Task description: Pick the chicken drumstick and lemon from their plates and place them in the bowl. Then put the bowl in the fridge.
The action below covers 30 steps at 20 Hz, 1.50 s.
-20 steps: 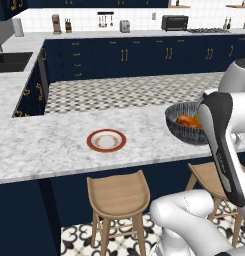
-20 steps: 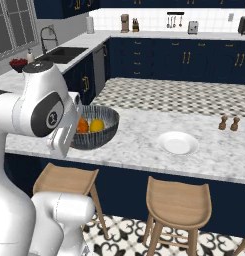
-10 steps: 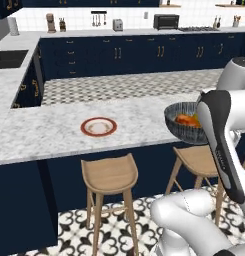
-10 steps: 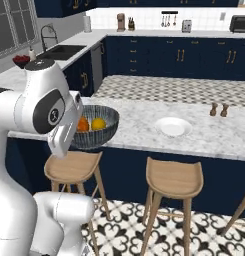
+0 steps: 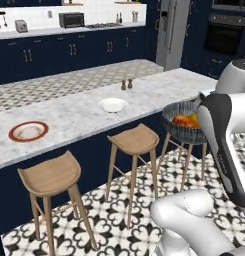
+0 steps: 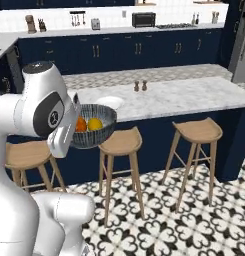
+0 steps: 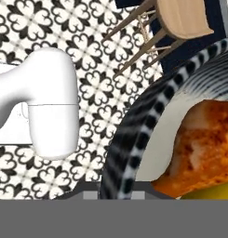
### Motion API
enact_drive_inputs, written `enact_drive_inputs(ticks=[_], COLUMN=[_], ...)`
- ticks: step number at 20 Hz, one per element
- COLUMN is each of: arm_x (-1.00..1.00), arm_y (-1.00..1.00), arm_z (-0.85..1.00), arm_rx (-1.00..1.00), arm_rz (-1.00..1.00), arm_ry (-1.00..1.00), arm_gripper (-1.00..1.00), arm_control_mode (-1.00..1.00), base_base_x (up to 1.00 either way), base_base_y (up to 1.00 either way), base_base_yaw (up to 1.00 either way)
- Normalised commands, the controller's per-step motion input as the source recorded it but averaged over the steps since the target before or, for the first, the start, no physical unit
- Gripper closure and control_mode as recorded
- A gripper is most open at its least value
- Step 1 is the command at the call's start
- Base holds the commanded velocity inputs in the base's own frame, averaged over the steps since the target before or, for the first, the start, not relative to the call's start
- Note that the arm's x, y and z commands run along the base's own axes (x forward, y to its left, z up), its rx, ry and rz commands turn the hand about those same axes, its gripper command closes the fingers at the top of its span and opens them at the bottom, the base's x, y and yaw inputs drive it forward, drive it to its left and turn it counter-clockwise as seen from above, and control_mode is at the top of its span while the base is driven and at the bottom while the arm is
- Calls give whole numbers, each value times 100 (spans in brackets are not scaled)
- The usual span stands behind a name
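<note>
Nearest, the gripper (image 7: 116,188) is clamped on the rim of the bowl (image 6: 95,131), its fingers pinched together over the striped edge, so the bowl hangs in the air off the surface and above the patterned floor (image 6: 194,220), beside the stools (image 6: 121,145). Inside the bowl lie the chicken drumstick (image 7: 204,148) and, against it, the lemon (image 6: 95,124); both sit low in the hollow and look settled. Behind, on the marble surface (image 5: 89,115), the two plates are bare: the red-rimmed plate (image 5: 28,131) and the white plate (image 5: 113,105), well apart. Farthest off stands the fridge (image 5: 171,32), at the far end of the surface, ahead and to the right of the held bowl, its door closed. I judge that carrying the bowl there remains.
</note>
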Motion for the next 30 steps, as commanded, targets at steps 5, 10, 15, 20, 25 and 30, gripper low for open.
enact_drive_inputs(ticks=[5,10,15,20,25,30], arm_x=[0,0,0,0,0,0], arm_y=[0,0,0,0,0,0], arm_z=[0,0,0,0,0,0], arm_rx=[0,0,0,0,0,0], arm_rz=[0,0,0,0,0,0], arm_ry=[0,0,0,0,0,0], arm_gripper=[100,100,100,100,100,100], arm_control_mode=[100,100,100,100,100,100], base_base_x=[0,0,-26,-4,10,9], base_base_y=[-2,0,-7,-79,-93,-36], base_base_yaw=[-61,-49,-37,-6,-12,-50])
